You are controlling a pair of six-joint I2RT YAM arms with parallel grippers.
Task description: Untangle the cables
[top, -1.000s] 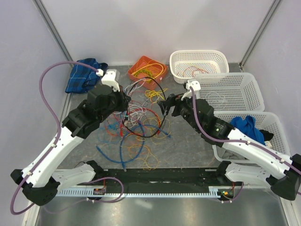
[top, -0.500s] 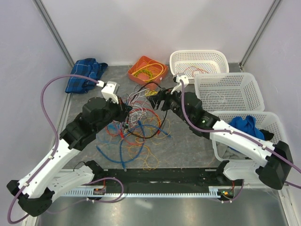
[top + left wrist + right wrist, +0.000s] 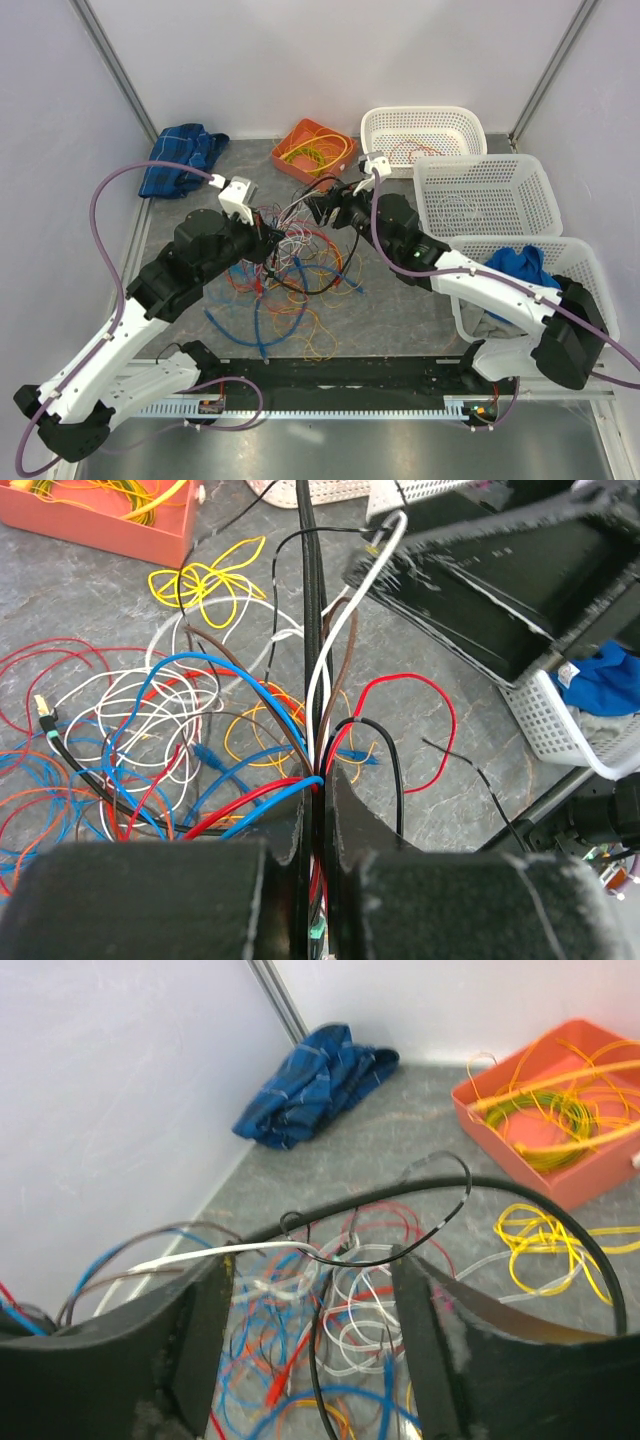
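The cables (image 3: 290, 265) lie in a tangle of red, blue, white, orange, yellow and black wires in the middle of the table. My left gripper (image 3: 268, 230) is shut on a bundle of them; in the left wrist view (image 3: 320, 780) red, blue, white, brown and black wires run out from between the closed jaws. My right gripper (image 3: 322, 210) is open just to the right of it, above the tangle. In the right wrist view (image 3: 310, 1260) a thick black cable (image 3: 400, 1195) and a white wire (image 3: 200, 1255) cross in front of its spread fingers.
An orange tray (image 3: 290, 135) with yellow wire stands at the back centre. A blue cloth (image 3: 180, 158) lies at the back left. Three white baskets (image 3: 420, 112) line the right side, the nearest holding a blue cloth (image 3: 520, 265). Loose blue and yellow wires (image 3: 265, 320) trail towards me.
My right gripper has moved left and away from me, up to the left gripper. My left gripper has shifted slightly back towards me, still holding the bundle.
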